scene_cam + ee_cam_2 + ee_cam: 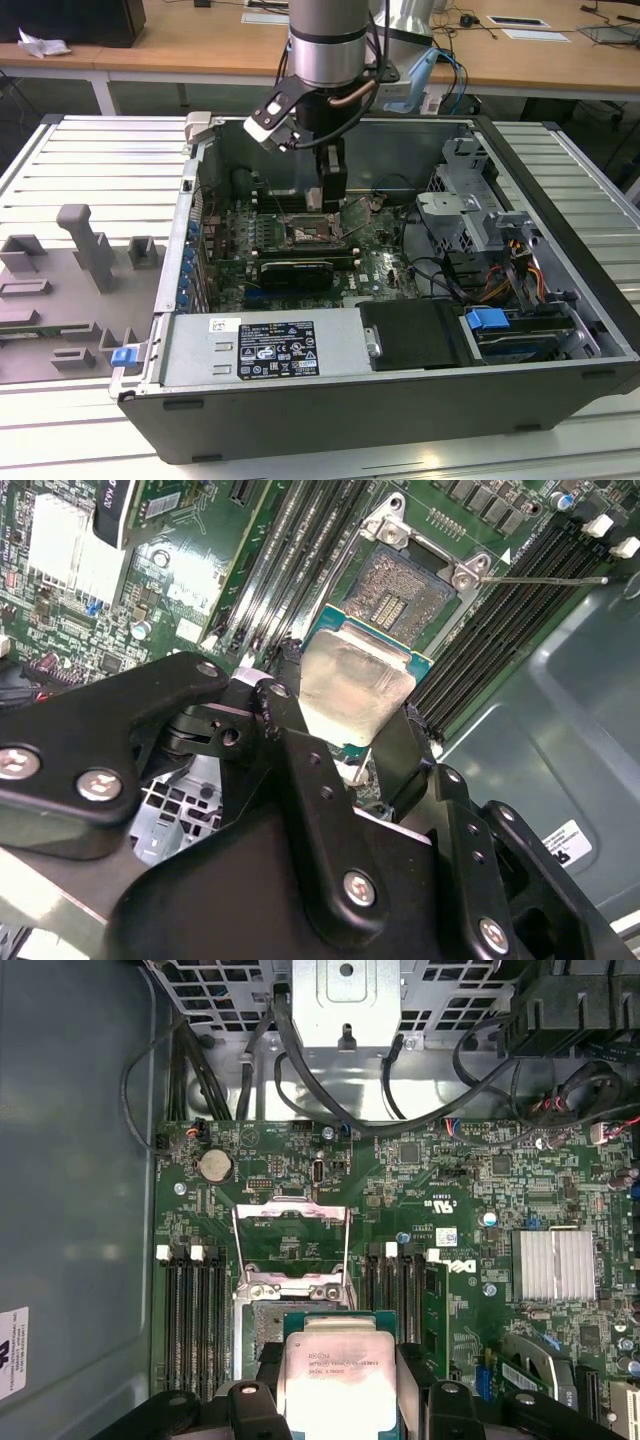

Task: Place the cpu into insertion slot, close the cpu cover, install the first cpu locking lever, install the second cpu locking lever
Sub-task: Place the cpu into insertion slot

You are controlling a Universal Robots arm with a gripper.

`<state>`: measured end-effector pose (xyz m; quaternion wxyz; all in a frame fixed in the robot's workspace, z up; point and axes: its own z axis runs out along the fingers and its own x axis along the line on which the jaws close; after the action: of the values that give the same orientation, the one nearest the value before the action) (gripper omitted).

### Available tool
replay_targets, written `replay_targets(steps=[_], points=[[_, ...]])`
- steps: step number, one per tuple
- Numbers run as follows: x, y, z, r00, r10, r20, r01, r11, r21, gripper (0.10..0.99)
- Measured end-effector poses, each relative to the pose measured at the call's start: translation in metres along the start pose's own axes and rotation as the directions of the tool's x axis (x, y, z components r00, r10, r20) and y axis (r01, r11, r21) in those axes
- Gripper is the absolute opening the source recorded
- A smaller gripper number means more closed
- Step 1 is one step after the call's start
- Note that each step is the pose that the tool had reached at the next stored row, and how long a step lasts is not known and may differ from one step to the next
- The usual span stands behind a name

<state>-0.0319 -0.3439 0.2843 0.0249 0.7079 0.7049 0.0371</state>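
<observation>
Pinching the cpu [340, 1375] by 2 opposite edges in the claw [340, 1385], fingers narrowed onto it, silver face up with a green border showing. Hovering it over the green motherboard [470, 1170], close to the insertion slot [400, 590] but short of it, not seated. Leaving the cpu cover [290, 1210] swung open on the slot's far side, with 1 thin locking lever [545, 580] lying out across the black memory slots [520, 610]. Working inside the open computer case [560, 180], laid on its side on the ribbed counter [90, 160].

To do this step well, by judgement: square the chip's 4 edges to the socket's silver rim first. Hold it level. Lower straight down, never sliding across the contact field. Match corner marks and notches, too small to read here. Let go without pressing. Stay clear of the raised cover and the lever.
</observation>
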Motion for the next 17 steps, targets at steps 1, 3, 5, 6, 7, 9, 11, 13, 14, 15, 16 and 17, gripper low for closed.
replay_targets(steps=[1,3,5,6,7,9,11,13,14,15,16,17], points=[[0.0000,-0.0002,0.0002,1.0000,0.000,0.0000,0.000,1.0000,0.000,0.529],[0.0000,-0.0005,0.0008,1.0000,0.001,0.0000,-0.001,1.0000,0.000,0.529],[0.0000,-0.0009,0.0013,1.0000,0.001,0.0001,-0.001,1.0000,0.000,0.529],[0.0000,-0.0009,0.0015,1.0000,0.002,0.0001,-0.002,1.0000,0.000,0.529],[0.0000,-0.0011,0.0017,1.0000,0.002,0.0001,-0.002,1.0000,0.000,0.529],[0.0000,-0.0013,0.0020,1.0000,0.002,0.0002,-0.002,1.0000,0.000,0.529],[0.0000,-0.0015,0.0022,1.0000,0.002,0.0002,-0.002,1.0000,0.000,0.529],[0.0000,-0.0017,0.0027,1.0000,0.003,0.0002,-0.003,1.0000,0.000,0.529],[-0.0001,-0.0020,0.0027,1.0000,0.003,0.0003,-0.003,1.0000,0.000,0.529],[0.0001,-0.0023,0.0029,1.0000,0.003,0.0001,-0.003,1.0000,0.000,0.529],[0.0014,-0.0029,0.0032,1.0000,0.004,0.0002,-0.004,1.0000,0.000,0.529],[0.0046,-0.0035,0.0048,1.0000,0.005,0.0004,-0.005,1.0000,0.000,0.529]])
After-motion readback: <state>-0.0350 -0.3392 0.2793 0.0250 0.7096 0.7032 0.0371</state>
